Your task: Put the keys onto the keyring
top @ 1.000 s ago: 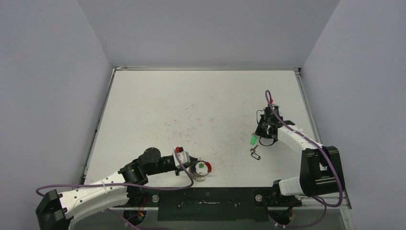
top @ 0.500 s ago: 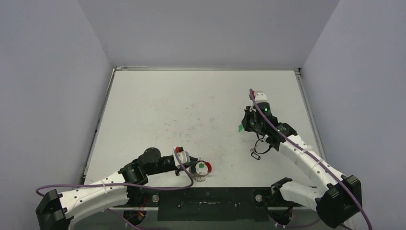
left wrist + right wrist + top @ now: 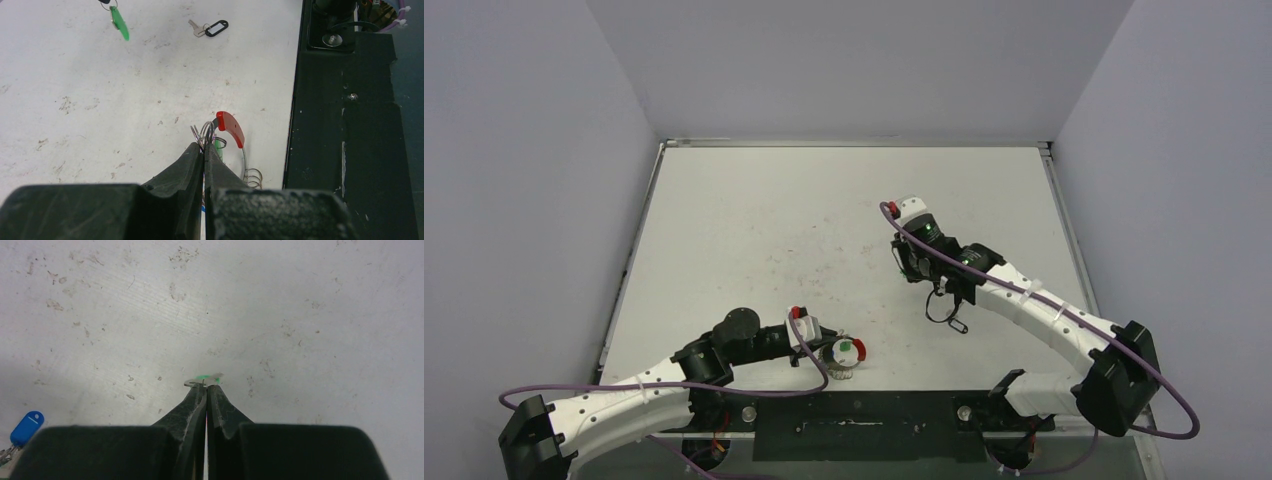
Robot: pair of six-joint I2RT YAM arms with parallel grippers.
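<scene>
Near the front edge of the counter (image 3: pixel 754 220), left of centre, the left hand (image 3: pixel 204 152) is pressed shut on the keyring (image 3: pixel 231 128), its two fingers pinching the silvery coil just beside the red section. The ring is held above the counter next to the black base plate (image 3: pixel 350 125). A small green piece (image 3: pixel 218 146) shows inside the loop at the fingertips, too hidden to name.

Further right, well apart from the ring, a key with a dark blue tag head (image 3: pixel 216 27) lies flat on the counter, touching nothing. It lies below the right forearm in the overhead view.

Right of centre, the right hand (image 3: pixel 206 386) is held above the counter with its fingers closed together. They nip a thin metal ring, and a blur of green sits at the tips. The left wrist view shows this to be the green-headed key (image 3: pixel 119 22), hanging tilted from that small ring, clear of the counter and well apart from the keyring. The overhead view shows only a speck of it.
</scene>
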